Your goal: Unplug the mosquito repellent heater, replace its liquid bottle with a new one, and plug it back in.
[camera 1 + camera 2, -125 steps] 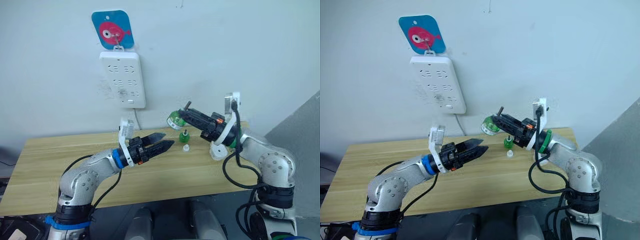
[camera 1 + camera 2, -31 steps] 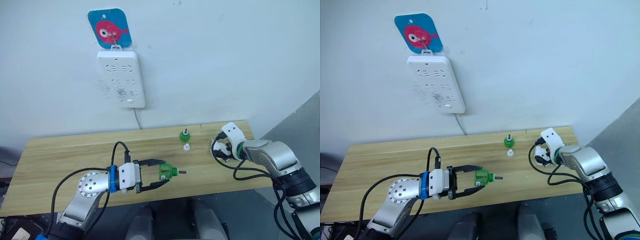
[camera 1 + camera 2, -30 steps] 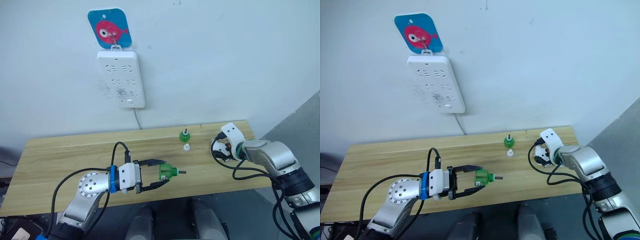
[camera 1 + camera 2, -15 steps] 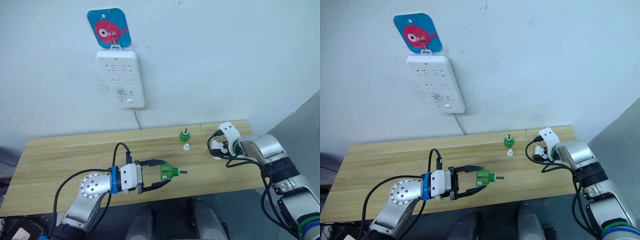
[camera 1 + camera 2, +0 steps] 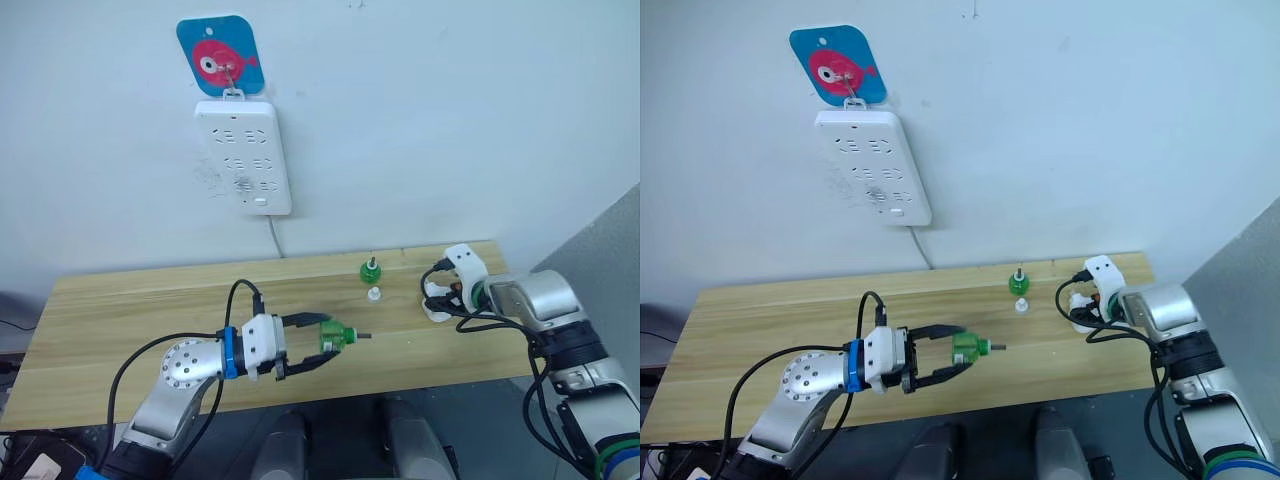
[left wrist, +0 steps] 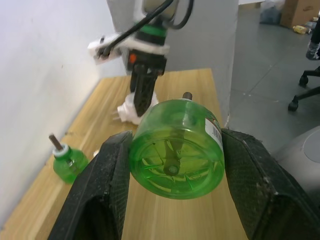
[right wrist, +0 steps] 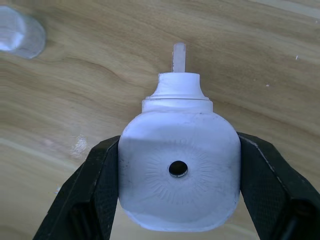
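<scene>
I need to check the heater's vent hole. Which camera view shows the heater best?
The right wrist view: the mosquito repellent heater sits between the right pincer's fingers, vent hole facing the camera. The eye views and the left wrist view show it small and partly hidden.

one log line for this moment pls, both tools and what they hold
left tool: shut on green bottle, above table | right tool: shut on heater, at table | spare green bottle: upright | power strip: empty

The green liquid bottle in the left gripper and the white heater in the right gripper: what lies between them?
In the left eye view, only bare wooden table separates the green liquid bottle from the white heater.
</scene>
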Controlling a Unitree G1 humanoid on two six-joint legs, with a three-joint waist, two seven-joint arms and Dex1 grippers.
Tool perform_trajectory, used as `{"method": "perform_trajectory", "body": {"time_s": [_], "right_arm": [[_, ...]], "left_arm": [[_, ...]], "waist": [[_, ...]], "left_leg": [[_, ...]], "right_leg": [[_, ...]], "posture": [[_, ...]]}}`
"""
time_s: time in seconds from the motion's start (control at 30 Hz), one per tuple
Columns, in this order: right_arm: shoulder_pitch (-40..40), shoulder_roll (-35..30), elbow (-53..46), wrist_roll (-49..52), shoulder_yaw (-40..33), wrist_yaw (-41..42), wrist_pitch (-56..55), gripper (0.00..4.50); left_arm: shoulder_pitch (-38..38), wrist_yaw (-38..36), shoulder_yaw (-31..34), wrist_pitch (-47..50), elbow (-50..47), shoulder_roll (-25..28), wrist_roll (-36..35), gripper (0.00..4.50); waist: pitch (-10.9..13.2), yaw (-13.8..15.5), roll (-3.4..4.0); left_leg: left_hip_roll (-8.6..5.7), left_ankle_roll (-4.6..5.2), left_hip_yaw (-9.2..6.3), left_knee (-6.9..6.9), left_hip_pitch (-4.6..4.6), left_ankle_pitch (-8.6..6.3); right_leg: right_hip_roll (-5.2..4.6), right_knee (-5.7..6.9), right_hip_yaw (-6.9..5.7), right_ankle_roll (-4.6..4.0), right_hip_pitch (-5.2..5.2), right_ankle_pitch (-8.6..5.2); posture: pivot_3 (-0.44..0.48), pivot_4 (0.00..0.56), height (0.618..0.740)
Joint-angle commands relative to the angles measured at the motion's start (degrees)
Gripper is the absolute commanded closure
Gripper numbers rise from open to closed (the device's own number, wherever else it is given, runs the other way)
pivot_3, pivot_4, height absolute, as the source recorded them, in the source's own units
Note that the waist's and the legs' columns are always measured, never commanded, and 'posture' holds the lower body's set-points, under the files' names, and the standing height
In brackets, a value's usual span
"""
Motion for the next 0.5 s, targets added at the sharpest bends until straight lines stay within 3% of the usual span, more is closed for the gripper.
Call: {"method": "perform_trajectory", "body": {"time_s": [0.03,0.2,0.3,0.5], "right_arm": [[1.8,-0.5,-10.1,7.2,-12.7,2.1,6.7,1.54],[2.8,7.3,-22.3,20.1,-31.5,4.3,21.7,1.54],[3.3,12.9,-26.4,32.0,-39.4,2.3,23.6,1.54],[6.0,18.6,-27.1,56.5,-42.4,-9.2,23.6,1.54]], "left_arm": [[-2.3,4.1,3.7,16.8,-7.2,1.2,-9.9,2.13],[-4.4,7.7,8.3,34.5,-11.4,2.4,-22.6,2.13],[-6.3,9.2,11.7,43.9,-12.1,3.3,-31.2,2.13],[-12.3,12.9,17.1,56.2,-10.9,3.5,-44.0,2.13]], "waist": [[0.0,0.0,-0.01],[0.0,-0.3,0.01],[0.0,-0.4,0.02],[0.0,-0.6,0.02]], "left_leg": [[0.00,0.00,-0.04,0.01,-0.03,0.00],[0.02,0.00,-0.10,-0.02,-0.03,0.00],[0.04,0.01,-0.09,-0.03,0.00,-0.01],[0.02,0.01,-0.11,-0.01,-0.01,-0.01]], "right_leg": [[0.00,0.00,-0.03,0.00,0.00,0.00],[0.03,0.04,-0.10,0.01,0.00,-0.01],[0.05,0.06,-0.09,0.01,0.00,-0.01],[0.03,0.03,-0.11,0.01,0.04,-0.01]], "posture": [[-0.039,0.243,0.740],[-0.063,0.244,0.740],[-0.078,0.245,0.740],[-0.076,0.247,0.740]]}}
